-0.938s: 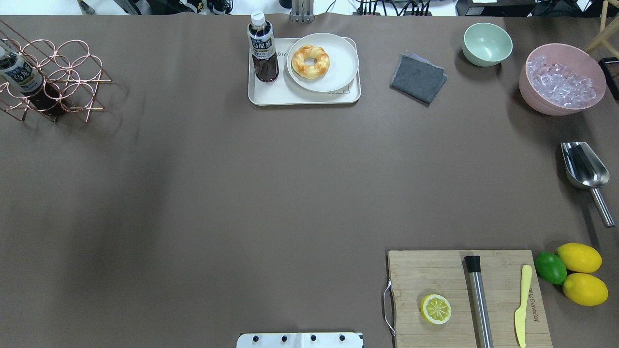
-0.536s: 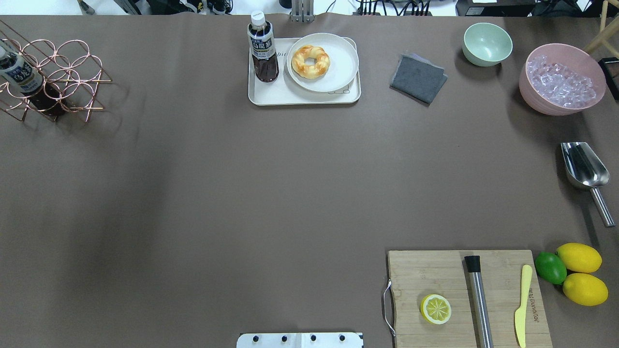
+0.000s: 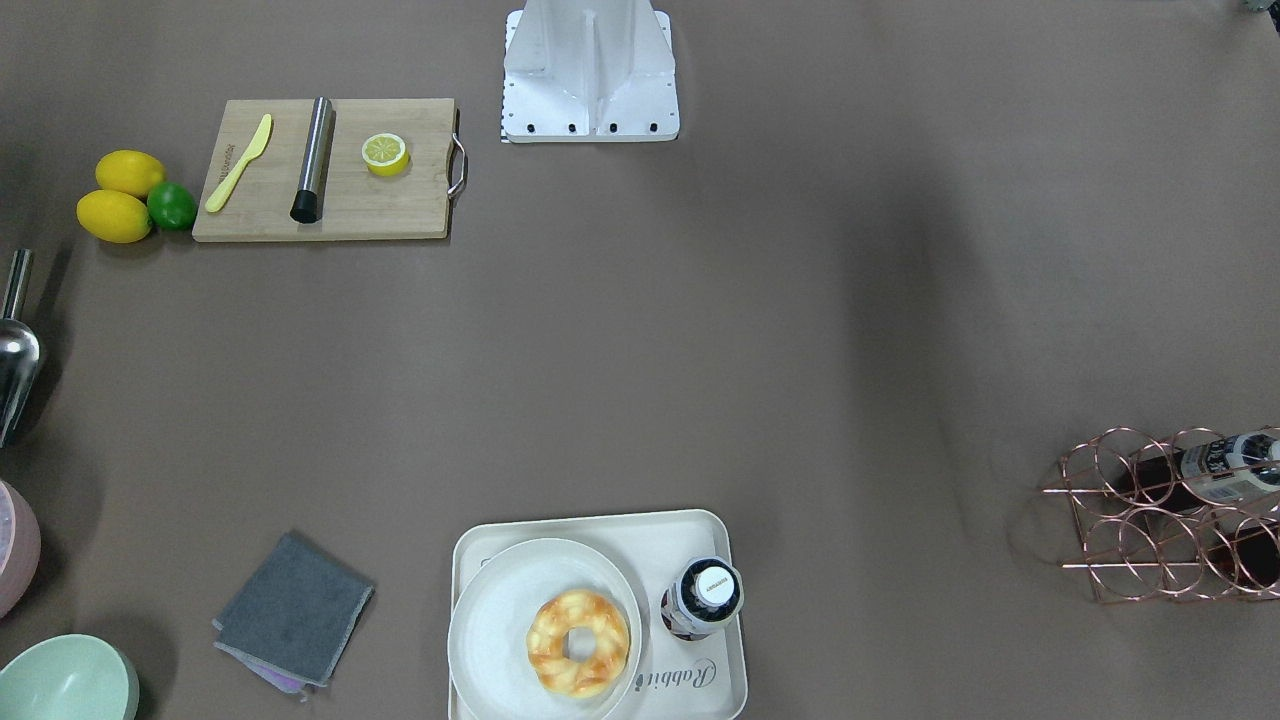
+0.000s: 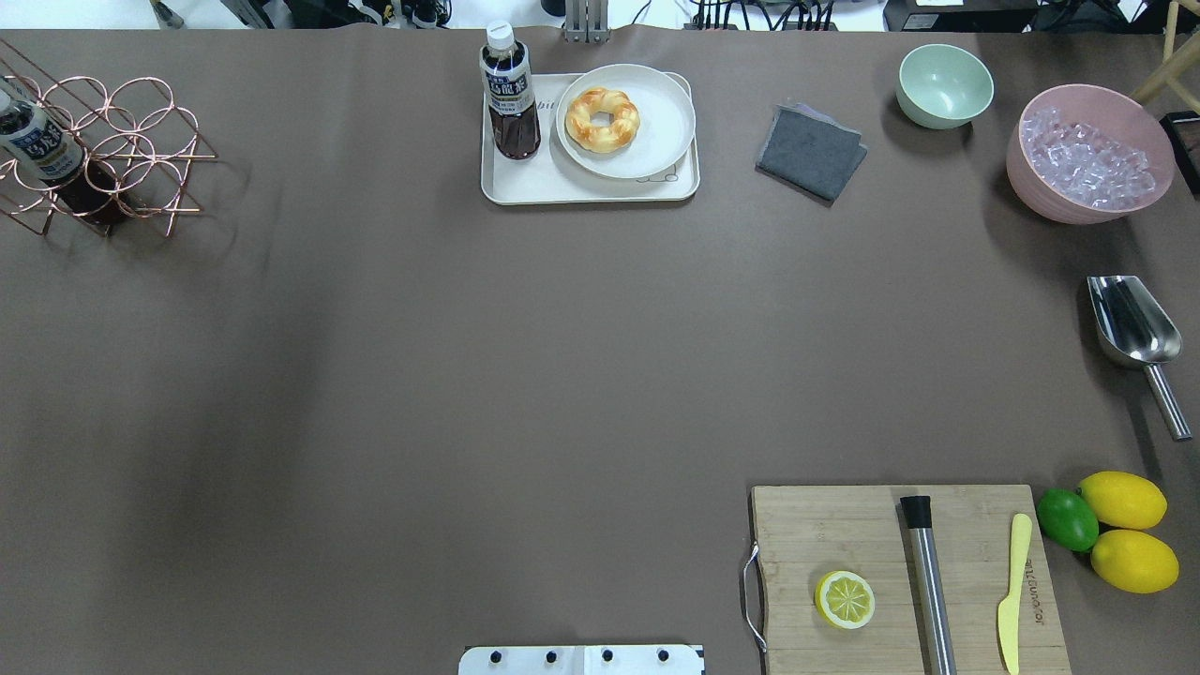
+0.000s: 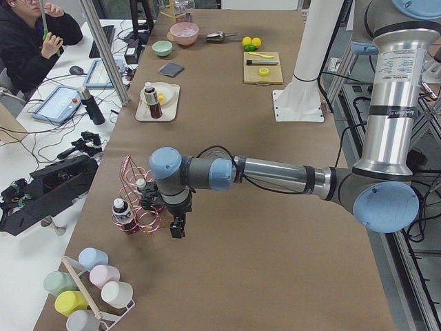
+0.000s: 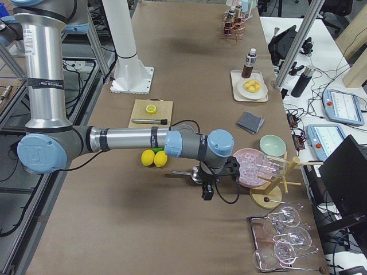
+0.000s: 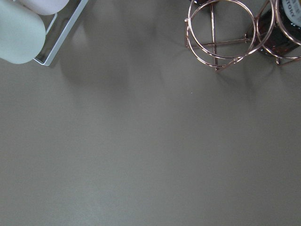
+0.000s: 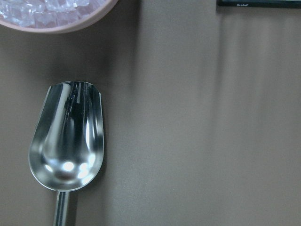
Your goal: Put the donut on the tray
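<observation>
Muted browns and creams, with a little citrus

The table cover [image 4: 469, 375] is flat grey-brown. The tray [image 4: 525, 184] is cream with grey "Rabbit" script, the plate [image 4: 662, 131] off-white, and the donut [image 4: 602, 120] golden-brown streaked pale yellow along its twists. The bottle [image 4: 509, 94] is dark brown with a white cap and a navy-and-white label (lettering too small to read). The cloth [image 4: 811, 150] is charcoal grey. One bowl [image 4: 944, 82] is mint green; the pink bowl [image 4: 1059, 208] holds clear ice. The scoop [image 4: 1130, 323] is mirror silver, the rack [image 4: 111, 155] copper, the board [image 4: 825, 534] pale bamboo, the lemons [image 4: 1122, 500] yellow and the lime [image 4: 1067, 518] green.
</observation>
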Controlling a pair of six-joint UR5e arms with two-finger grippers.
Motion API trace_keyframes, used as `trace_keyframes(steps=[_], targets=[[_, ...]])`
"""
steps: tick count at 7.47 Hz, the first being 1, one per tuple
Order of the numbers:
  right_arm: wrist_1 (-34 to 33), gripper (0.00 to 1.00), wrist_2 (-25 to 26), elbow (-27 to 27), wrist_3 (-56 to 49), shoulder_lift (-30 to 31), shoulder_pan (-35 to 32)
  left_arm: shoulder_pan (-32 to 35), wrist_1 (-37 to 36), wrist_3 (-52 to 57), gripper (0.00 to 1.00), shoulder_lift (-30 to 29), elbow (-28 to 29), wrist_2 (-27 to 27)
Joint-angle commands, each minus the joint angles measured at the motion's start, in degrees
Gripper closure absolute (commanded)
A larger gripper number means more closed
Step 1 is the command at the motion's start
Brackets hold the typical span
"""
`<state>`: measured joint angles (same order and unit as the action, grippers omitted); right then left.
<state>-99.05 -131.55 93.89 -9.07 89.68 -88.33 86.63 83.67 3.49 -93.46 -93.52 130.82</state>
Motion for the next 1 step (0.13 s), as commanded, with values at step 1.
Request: trace_keyframes(steps=[1], targets=[[0.0,0.00,0.1,0.0,0.0,0.0,0.0,0.1,0.0,-0.1,0.02,0.1,0.3,2.4]])
